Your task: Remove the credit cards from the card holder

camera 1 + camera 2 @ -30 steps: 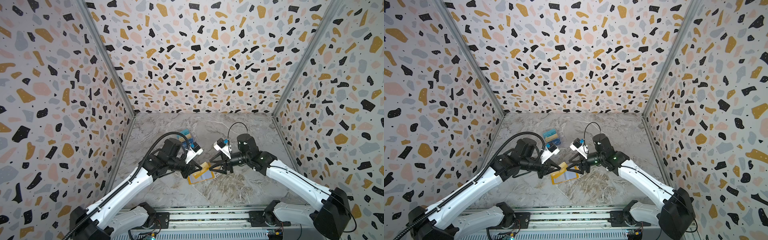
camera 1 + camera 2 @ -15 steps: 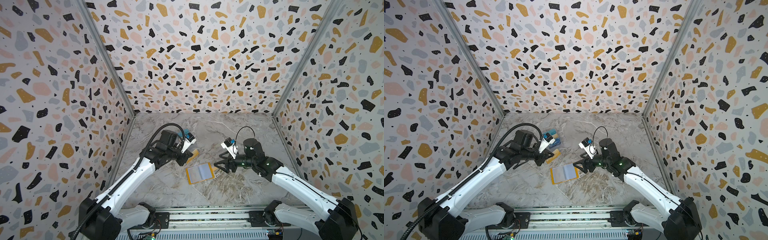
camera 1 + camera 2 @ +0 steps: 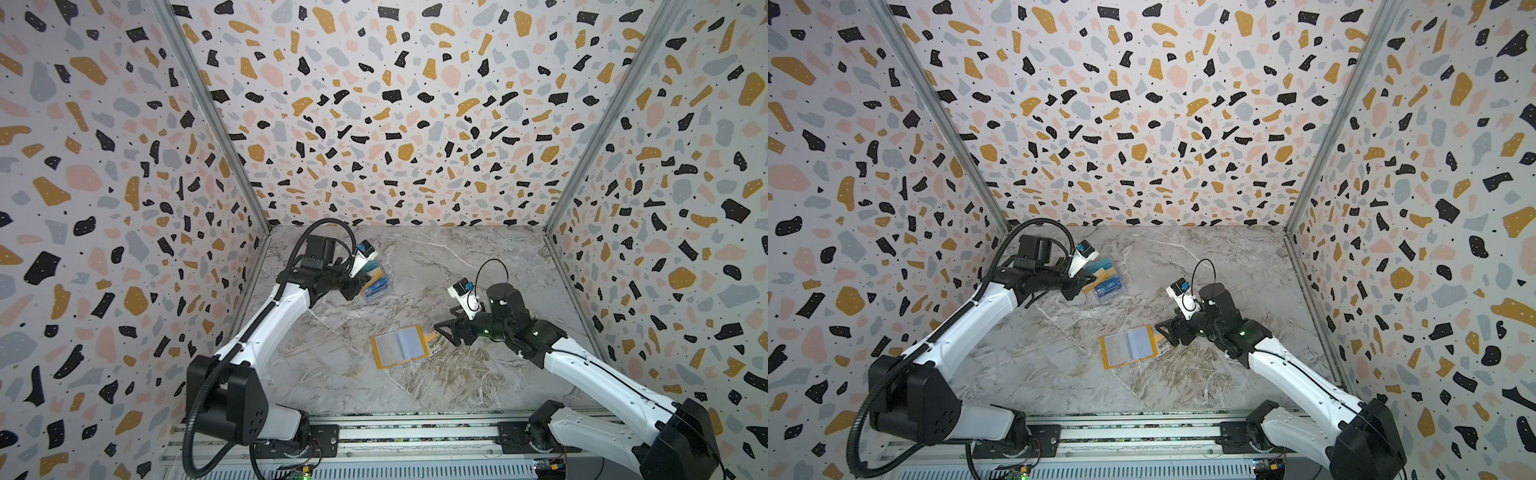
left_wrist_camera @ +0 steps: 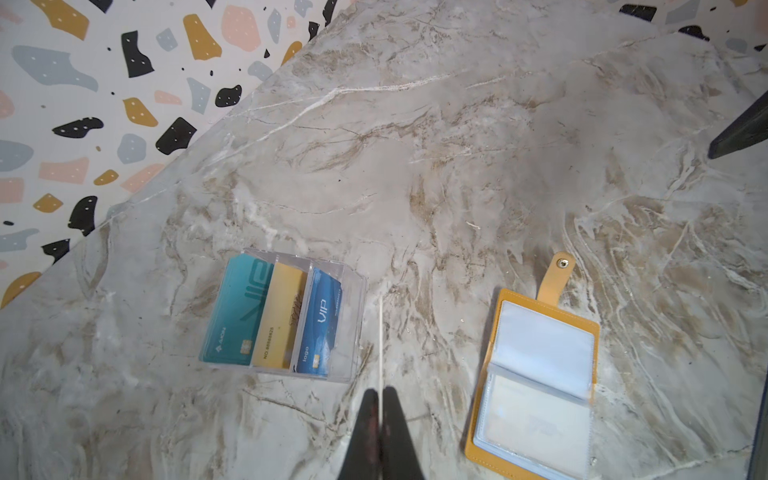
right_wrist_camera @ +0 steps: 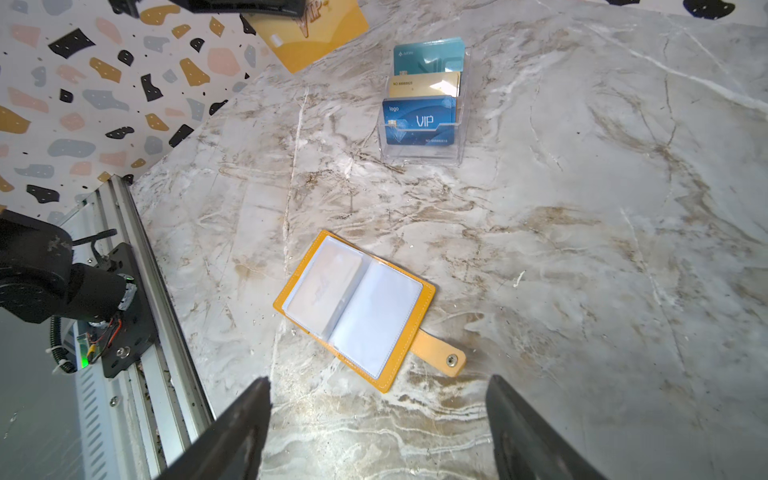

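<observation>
The mustard-yellow card holder (image 3: pixel 399 347) (image 3: pixel 1128 345) lies open and flat on the marble table, pale sleeves up, snap tab (image 5: pixel 436 355) pointing at my right gripper. A faint print shows through one sleeve (image 5: pixel 322 291). My right gripper (image 5: pixel 380 380) (image 3: pixel 444 332) is open just off the tab, holding nothing. My left gripper (image 4: pixel 380 390) (image 3: pixel 351 291) is shut on a gold-yellow credit card (image 5: pixel 309 33), seen edge-on (image 4: pixel 380 332) in its own wrist view. It hovers beside a clear tiered box.
The clear tiered box (image 4: pixel 353 328) (image 5: pixel 419 153) stands at the back left with teal (image 4: pixel 232 316), gold (image 4: pixel 278 320) and blue VIP (image 4: pixel 320 324) cards in it. Terrazzo walls close three sides. The arms' base rail (image 3: pixel 374 436) runs along the front edge.
My left gripper has carried the gold card from the card holder back and left to the clear box. My right gripper has opened wider and drawn back right. The holder now lies flat.
</observation>
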`<state>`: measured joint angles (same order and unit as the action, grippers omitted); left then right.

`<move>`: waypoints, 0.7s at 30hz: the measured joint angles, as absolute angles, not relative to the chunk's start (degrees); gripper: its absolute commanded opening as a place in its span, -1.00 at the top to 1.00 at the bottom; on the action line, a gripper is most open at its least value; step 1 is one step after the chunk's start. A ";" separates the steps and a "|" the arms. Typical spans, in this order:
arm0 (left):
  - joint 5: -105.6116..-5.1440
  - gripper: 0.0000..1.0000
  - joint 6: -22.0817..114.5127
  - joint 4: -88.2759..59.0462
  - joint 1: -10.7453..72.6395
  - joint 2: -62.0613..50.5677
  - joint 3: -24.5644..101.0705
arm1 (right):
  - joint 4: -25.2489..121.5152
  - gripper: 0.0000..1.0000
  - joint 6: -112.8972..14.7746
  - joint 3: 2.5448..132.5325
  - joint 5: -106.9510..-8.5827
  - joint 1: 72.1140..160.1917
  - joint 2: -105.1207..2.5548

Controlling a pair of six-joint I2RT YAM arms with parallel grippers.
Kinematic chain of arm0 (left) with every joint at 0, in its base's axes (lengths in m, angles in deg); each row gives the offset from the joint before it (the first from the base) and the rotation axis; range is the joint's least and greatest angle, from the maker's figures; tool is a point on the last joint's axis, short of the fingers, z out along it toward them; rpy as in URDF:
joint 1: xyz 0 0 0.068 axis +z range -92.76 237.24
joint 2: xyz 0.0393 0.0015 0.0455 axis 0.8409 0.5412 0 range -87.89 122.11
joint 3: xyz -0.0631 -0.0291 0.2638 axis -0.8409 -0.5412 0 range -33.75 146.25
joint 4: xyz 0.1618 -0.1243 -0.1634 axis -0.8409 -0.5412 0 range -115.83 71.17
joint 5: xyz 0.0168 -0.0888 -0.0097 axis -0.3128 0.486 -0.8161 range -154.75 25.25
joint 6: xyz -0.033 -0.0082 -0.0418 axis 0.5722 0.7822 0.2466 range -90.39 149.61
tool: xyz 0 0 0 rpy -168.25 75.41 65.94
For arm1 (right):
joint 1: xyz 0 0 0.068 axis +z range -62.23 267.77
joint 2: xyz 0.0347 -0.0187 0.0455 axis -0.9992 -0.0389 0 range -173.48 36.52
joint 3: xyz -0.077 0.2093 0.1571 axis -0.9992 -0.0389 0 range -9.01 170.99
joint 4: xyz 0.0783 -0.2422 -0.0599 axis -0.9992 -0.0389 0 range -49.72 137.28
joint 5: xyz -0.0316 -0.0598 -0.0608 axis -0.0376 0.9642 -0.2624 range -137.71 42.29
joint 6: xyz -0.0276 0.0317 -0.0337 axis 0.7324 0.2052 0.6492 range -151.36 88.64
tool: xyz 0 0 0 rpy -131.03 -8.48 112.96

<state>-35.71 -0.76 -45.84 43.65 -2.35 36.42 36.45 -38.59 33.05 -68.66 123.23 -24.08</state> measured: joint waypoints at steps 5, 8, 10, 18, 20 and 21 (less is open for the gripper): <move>-35.56 1.00 -5.37 -46.95 44.26 6.26 41.82 | 34.97 -0.65 -38.59 33.05 -67.00 123.25 -23.95; -36.43 1.00 -7.34 -47.63 44.40 10.28 43.79 | 34.70 -0.65 -38.63 33.05 -66.04 123.36 -23.40; -37.07 1.00 -8.39 -48.00 44.44 12.25 44.69 | 34.55 -0.65 -38.69 33.05 -65.67 123.43 -22.83; -38.38 1.00 -11.14 -47.39 44.44 15.53 46.52 | 34.42 -0.65 -39.02 32.55 -64.51 123.74 -21.50; -38.79 1.00 -11.78 -47.02 44.48 16.62 47.64 | 34.42 -0.65 -39.02 32.37 -64.36 123.78 -21.54; -38.99 1.00 -11.91 -46.71 44.51 17.08 47.99 | 34.40 -0.65 -39.02 32.35 -64.31 123.78 -21.57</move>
<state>-38.99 -11.91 -46.71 44.51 17.08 47.99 34.40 -39.02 32.35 -64.31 123.78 -21.57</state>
